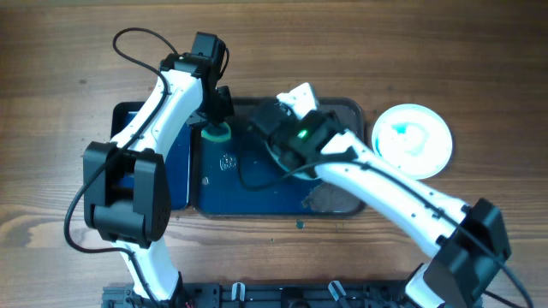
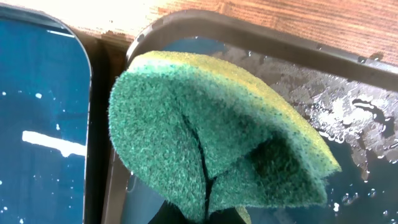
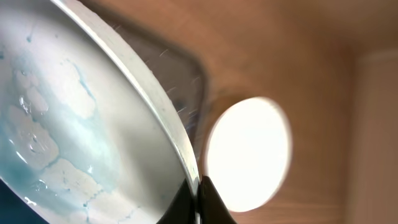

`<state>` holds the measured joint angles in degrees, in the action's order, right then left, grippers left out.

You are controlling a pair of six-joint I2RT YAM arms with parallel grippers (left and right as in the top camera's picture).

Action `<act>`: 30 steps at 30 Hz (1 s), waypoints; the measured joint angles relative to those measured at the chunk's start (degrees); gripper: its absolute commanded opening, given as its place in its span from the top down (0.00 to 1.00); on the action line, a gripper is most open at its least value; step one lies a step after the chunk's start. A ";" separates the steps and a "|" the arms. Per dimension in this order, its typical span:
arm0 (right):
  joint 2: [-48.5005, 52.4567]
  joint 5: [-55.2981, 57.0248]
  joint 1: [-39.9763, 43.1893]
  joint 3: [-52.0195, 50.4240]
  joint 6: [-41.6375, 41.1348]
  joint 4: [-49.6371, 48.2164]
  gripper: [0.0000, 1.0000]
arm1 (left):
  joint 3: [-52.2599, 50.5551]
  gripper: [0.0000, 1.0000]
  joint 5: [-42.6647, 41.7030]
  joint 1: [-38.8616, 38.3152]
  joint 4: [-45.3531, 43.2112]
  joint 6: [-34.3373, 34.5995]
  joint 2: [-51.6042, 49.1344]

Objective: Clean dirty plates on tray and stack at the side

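Note:
My right gripper point(image 1: 287, 115) point(image 3: 198, 190) is shut on the rim of a white plate point(image 1: 300, 96) point(image 3: 68, 118) smeared with teal, holding it tilted on edge above the far side of the large dark tray point(image 1: 257, 192) point(image 2: 261, 34). My left gripper point(image 1: 214, 120) point(image 2: 211, 214) is shut on a folded green sponge point(image 1: 216, 132) point(image 2: 205, 124), over the tray's far left corner, just left of the held plate. A second plate point(image 1: 413, 141) point(image 3: 249, 152) with teal smears lies flat on the table right of the tray. No third plate shows.
A smaller narrow tray point(image 1: 127, 145) point(image 2: 37, 124) holding blue water lies against the large tray's left side. The large tray's floor is wet, with a greyish foamy patch point(image 1: 330, 198) near its front right. Small teal specks point(image 1: 300, 224) lie on the wood in front.

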<state>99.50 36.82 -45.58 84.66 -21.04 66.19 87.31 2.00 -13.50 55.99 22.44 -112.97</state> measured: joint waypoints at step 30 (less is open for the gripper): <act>-4.37 -48.19 70.97 -23.96 5.01 -18.99 0.78 | 0.00 0.96 -0.02 0.00 0.55 0.00 0.00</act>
<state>95.13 -11.38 25.39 60.71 -16.03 47.20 87.31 1.98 -13.50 56.53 22.44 -112.97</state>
